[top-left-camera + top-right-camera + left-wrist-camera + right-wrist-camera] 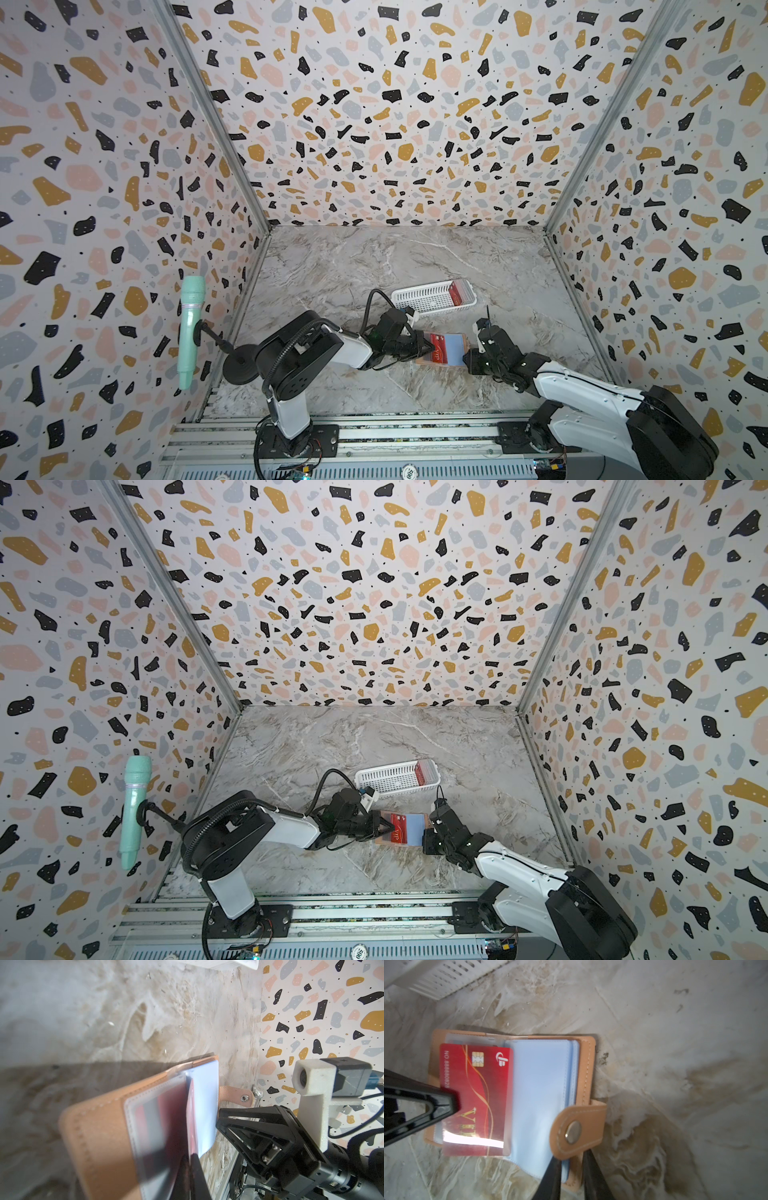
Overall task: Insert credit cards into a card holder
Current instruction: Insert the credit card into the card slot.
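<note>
Pinching the credit card [481, 1088], left fingers [436, 1099] aim it at a clear sleeve [473, 1040]; right fingers [550, 1180] stand part open around the strap of the card holder [586, 1064], which lies open.

Tan card holder [586, 1068] lies open on the worktop [675, 1043], pale blue sleeves showing. A red VIP credit card [477, 1084] lies across its other half, possibly partly sleeved.

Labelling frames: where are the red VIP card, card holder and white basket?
red VIP card [481, 1084]: right wrist view, printed face.
card holder [539, 1093]: right wrist view, pale blue page.
white basket [424, 298]: a top view, slotted side.
</note>
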You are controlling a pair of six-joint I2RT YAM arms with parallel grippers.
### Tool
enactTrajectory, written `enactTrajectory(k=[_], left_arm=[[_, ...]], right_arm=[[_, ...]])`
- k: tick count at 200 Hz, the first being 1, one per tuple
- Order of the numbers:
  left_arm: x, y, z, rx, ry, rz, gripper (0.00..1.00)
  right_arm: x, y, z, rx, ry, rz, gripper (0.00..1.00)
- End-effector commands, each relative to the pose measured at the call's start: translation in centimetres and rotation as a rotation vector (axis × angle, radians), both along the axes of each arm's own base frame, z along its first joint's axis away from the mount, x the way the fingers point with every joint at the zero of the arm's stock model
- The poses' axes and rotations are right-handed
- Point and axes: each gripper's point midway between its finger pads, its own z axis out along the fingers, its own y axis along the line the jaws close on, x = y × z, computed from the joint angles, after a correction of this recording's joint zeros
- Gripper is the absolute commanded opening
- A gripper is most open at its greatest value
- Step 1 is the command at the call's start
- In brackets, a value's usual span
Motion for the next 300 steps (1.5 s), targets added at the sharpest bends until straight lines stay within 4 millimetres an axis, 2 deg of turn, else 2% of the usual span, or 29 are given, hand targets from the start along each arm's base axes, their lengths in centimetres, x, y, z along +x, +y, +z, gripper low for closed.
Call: enactTrajectory(k=[1, 62, 95, 129, 170, 198, 231, 263, 300], left_arm=[[-0.2, -0.5, -0.3, 0.002, 0.001, -0.036, 0.0], [0.4, -0.5, -1.1, 0.06, 0.001, -0.035, 0.0], [0.8, 0.1, -1.9, 0.153, -0.01, -0.033, 0.08], [1.1, 1.7, -2.5, 0.295, -0.033, -0.034, 0.2], [1.8, 3.1, -2.2, 0.395, -0.063, -0.019, 0.26], [1.6, 2.4, -1.8, 0.367, -0.061, -0.036, 0.3], [1.2, 1.2, -1.6, 0.335, -0.054, -0.07, 0.31], [0.9, 1.0, -2.0, 0.337, -0.041, -0.08, 0.31], [0.7, 0.0, -1.7, 0.298, -0.033, -0.093, 0.31]], right_arm=[[-0.5, -1.2, -1.0, -0.068, 0.036, -0.015, 0.22], [-0.6, -1.3, -1.1, -0.076, 0.04, -0.014, 0.22], [-0.6, -1.4, -1.1, -0.075, 0.038, -0.02, 0.21], [-0.8, -1.7, -1.4, -0.086, 0.051, -0.03, 0.21], [-0.8, -1.8, -1.3, -0.09, 0.05, -0.031, 0.21], [-0.8, -1.7, -1.4, -0.09, 0.05, -0.029, 0.21], [-0.7, -1.5, -1.3, -0.086, 0.049, -0.023, 0.21], [-0.8, -1.4, -1.4, -0.088, 0.05, -0.023, 0.21], [-0.7, -1.3, -1.3, -0.088, 0.048, -0.018, 0.2]])
